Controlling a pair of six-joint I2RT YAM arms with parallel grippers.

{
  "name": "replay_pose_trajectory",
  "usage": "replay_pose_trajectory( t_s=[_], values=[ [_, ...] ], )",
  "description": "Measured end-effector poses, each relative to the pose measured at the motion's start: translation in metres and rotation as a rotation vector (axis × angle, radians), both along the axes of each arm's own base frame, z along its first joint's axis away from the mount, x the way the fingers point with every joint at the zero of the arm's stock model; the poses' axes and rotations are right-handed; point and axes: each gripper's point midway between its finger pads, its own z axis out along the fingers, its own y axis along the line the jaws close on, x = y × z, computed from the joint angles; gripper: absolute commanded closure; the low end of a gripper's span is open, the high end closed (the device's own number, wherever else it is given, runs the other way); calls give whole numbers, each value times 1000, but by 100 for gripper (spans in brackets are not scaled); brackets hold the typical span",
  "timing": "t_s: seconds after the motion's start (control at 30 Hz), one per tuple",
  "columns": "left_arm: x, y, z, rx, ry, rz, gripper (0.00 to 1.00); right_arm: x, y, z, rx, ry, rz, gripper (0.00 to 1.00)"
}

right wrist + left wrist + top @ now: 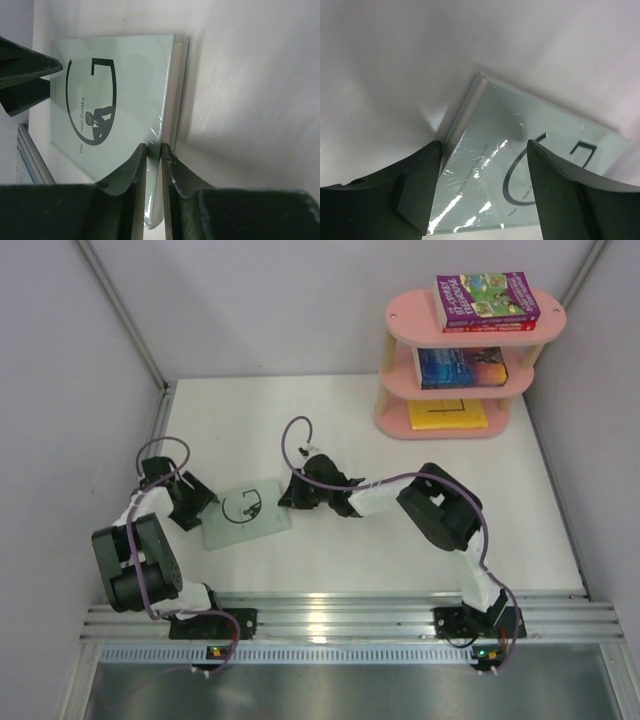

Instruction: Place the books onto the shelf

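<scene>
Fingers of my right gripper (pixel 153 147) stand nearly shut, pinching the page-side edge of the pale grey-green book (pixel 125 75) near one corner. Opposite, my left gripper (pixel 484 150) hangs wide open over the book's other end, holding nothing. Between them the book lies flat on the table (pixel 400 530), well apart from the pink shelf (pixel 400 315) at the far right, where the purple-green book (pixel 485 298), the blue book (pixel 460 367) and the yellow book (pixel 447 415) already sit. Risk: with a glossy wrap and a shallow pinch, the book may slip, or only its cover may lift. Whether a finger reaches beneath the book is not visible; its title is partly cut off.
</scene>
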Motion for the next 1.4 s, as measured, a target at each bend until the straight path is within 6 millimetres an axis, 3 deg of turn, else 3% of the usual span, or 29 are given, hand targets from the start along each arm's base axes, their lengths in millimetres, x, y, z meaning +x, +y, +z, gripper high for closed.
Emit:
replay_pose_trajectory(
  t_s=[0.1, 0.2, 0.3, 0.33, 0.43, 0.5, 0.63, 0.73, 0.83, 0.93, 1.1, 1.23, 1.4],
  values=[
    [10, -40, 5, -61, -86, -118, 26, 12, -46, -1, -12, 31, -52, 86],
    [7, -112, 9, -143, -129, -296, 24, 41, -108, 1, -25, 52, -139, 81],
    [-24, -200, 14, -272, -116, -505, 21, 77, -181, 2, -70, 52, -261, 72],
    [-34, -217, 17, -301, -106, -546, 20, 86, -202, 3, -88, 53, -295, 69],
    [-53, -249, 32, -342, -116, -609, 16, 98, -248, 10, -132, 54, -355, 60],
    [-55, -255, 44, -347, -140, -620, 14, 97, -267, 21, -153, 46, -369, 54],
    [-33, -253, 66, -264, -188, -628, 14, 85, -280, 50, -145, 32, -379, 40],
    [1, -256, 86, -183, -244, -679, 26, 70, -279, 68, -97, 43, -393, 35],
    [40, -268, 92, -125, -267, -771, 42, 54, -273, 67, -62, 100, -409, 34],
    [65, -279, 69, -97, -223, -868, 50, 32, -258, 51, -47, 183, -412, 34],
    [50, -272, 17, -83, -63, -949, 55, 3, -232, 25, -76, 262, -390, 35],
    [43, -273, 6, -109, -37, -987, 67, -4, -222, 5, -118, 289, -411, 34],
    [34, -284, 5, -222, -56, -1006, 78, 4, -215, 4, -100, 253, -436, 34]
  ],
)
